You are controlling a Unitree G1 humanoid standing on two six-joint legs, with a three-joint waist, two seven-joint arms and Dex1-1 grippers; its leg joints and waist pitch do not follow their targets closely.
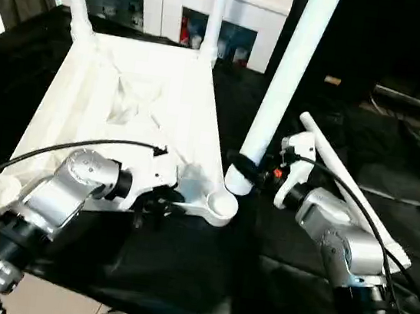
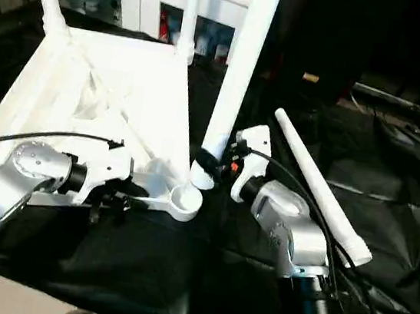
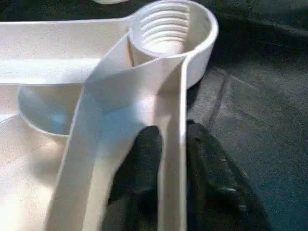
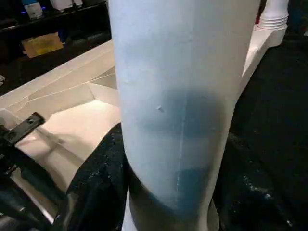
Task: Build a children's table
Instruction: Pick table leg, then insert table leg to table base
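The left gripper (image 3: 166,192) pinches the tabletop (image 1: 147,102) rim between its fingers; the right gripper (image 1: 251,170) clasps a tube leg (image 1: 286,82) beside the corner socket (image 1: 222,203).

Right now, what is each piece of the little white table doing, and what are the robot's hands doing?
White plastic tabletop: upside down, two legs standing in far sockets.
Near corner socket: empty, threads showing.
White tube leg: held tilted, beside that socket.
Spare tapered white leg: lying loose.
Left gripper: clamped on rim.
Right gripper: gripping leg.

No legible text, labels, brands, numbers or signs on any surface in view.
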